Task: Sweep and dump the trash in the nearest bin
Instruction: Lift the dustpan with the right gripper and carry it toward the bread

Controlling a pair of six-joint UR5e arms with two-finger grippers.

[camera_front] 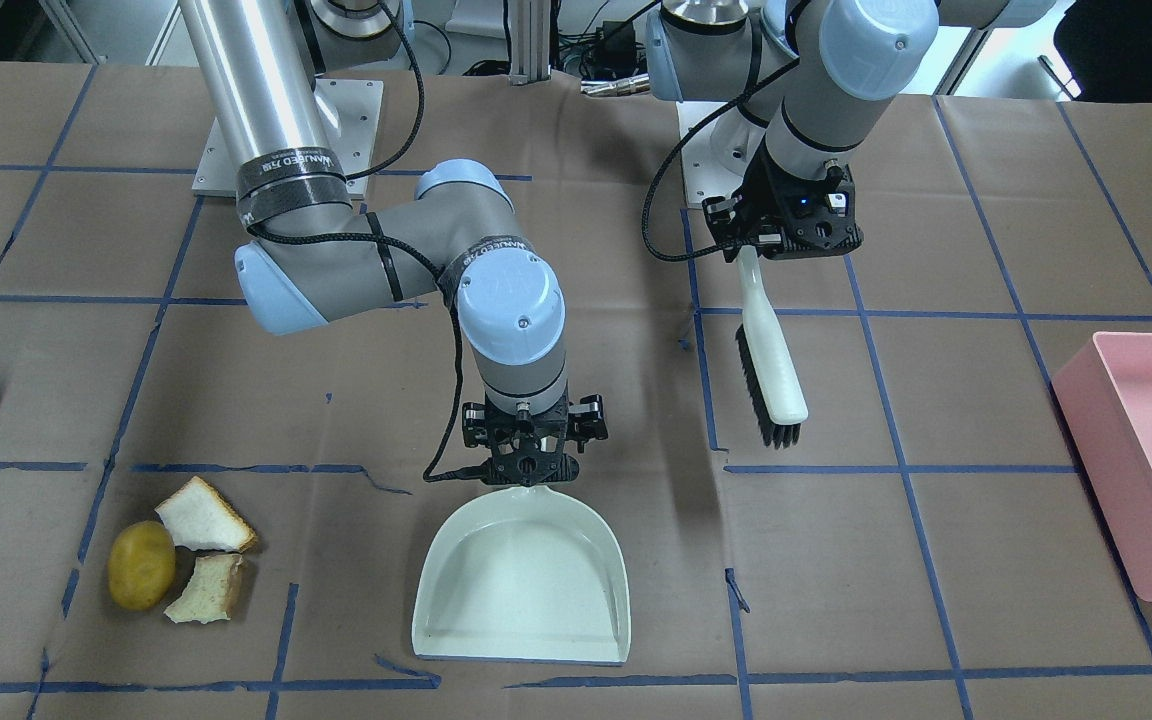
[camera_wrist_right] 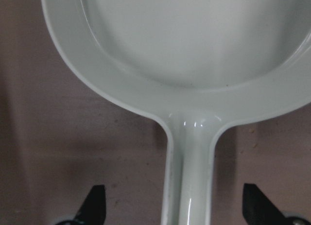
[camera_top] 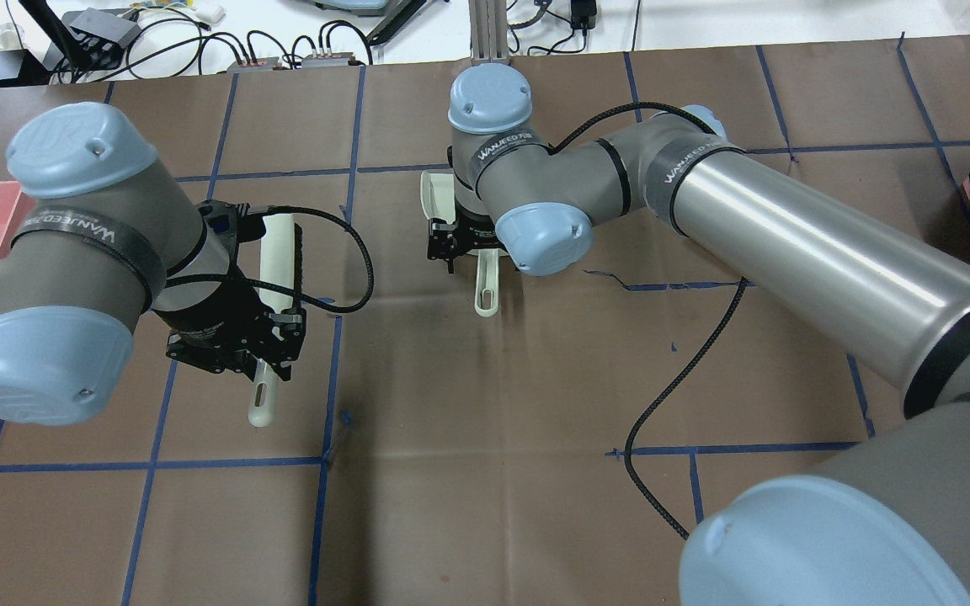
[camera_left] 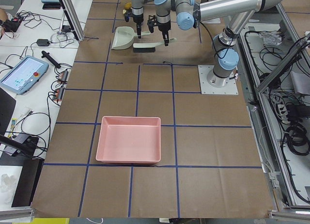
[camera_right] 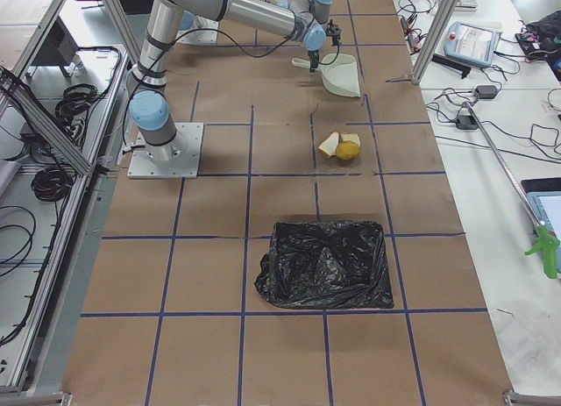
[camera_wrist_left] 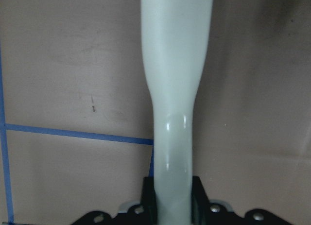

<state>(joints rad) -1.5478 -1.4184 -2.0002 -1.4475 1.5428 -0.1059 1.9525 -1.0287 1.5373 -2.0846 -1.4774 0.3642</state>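
Left end effector (camera_front: 748,248) is clamped on the brush (camera_front: 772,365) handle. Right end effector (camera_front: 533,472) stands wide, straddling the dustpan (camera_front: 521,590) handle without gripping it. Potato (camera_front: 141,565) and bread pieces (camera_front: 204,515) lie clustered on the counter (camera_front: 936,560), to the robot's right of the dustpan. The dustpan's long axis points away from the robot, not toward the trash. Right arm is nearer.

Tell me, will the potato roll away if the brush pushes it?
Probably. The potato looks rounded and smooth, so a push from the brush may send it rolling off sideways. It looks solid, so likely heavy for its size and not squashy. The bread pieces right beside it might block it a little.
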